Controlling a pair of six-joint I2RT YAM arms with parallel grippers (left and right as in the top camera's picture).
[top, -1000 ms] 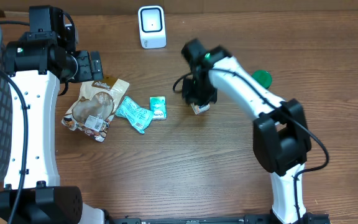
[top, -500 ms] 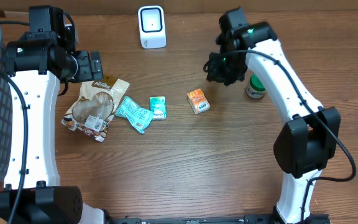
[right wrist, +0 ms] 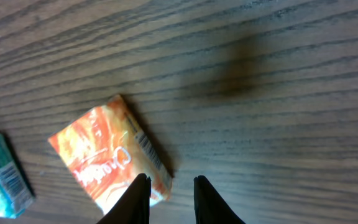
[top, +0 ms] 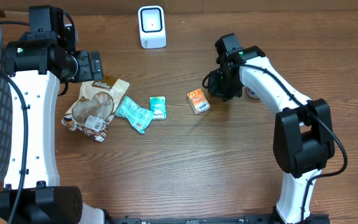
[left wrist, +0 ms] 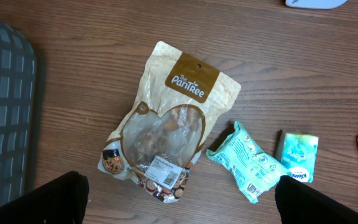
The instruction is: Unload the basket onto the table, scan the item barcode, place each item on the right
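Pickup step: right gripper [right wrist: 171, 182] hangs just beside orange packet [top: 197, 101], which lies flat on table [top: 185, 168], below-right of scanner [top: 151, 27]. Jaws a slit apart, nothing in them. Next, prob.: open wider, straddle packet, lift it w/ barcode toward scanner. Right arm reaches inward, wrist tipped down. Left gripper [left wrist: 179, 202] gapes wide, empty, over snack bag [left wrist: 166, 124].

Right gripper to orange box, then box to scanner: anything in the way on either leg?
Nothing visible on either. The right gripper hangs close beside the orange box, only bare wood between. From the box to the white scanner the table is bare too; the small teal pack lies off that line.
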